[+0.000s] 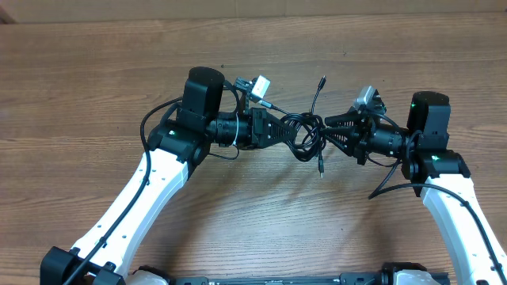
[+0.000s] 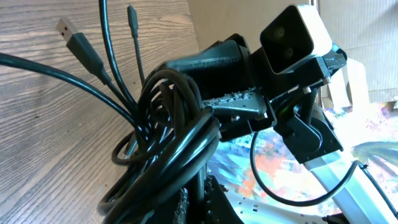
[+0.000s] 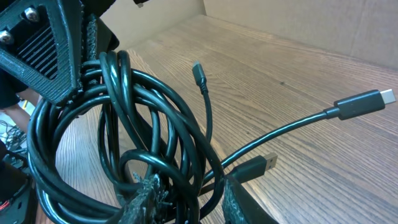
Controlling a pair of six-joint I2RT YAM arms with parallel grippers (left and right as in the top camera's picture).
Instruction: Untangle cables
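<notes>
L gripper clamped on cables; R gripper apart around same bundle.

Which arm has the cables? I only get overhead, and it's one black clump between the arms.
Observer: Left. The right wrist view shows the left gripper with its jaws shut on the looped cables.
Operator: Right jaws on it too?
Observer: The right gripper has its jaws apart, with several strands running between them.
Operator: Any end identifiable?
Observer: Yes. The left wrist view shows a flat USB-A plug sticking out free of the loops.
</notes>
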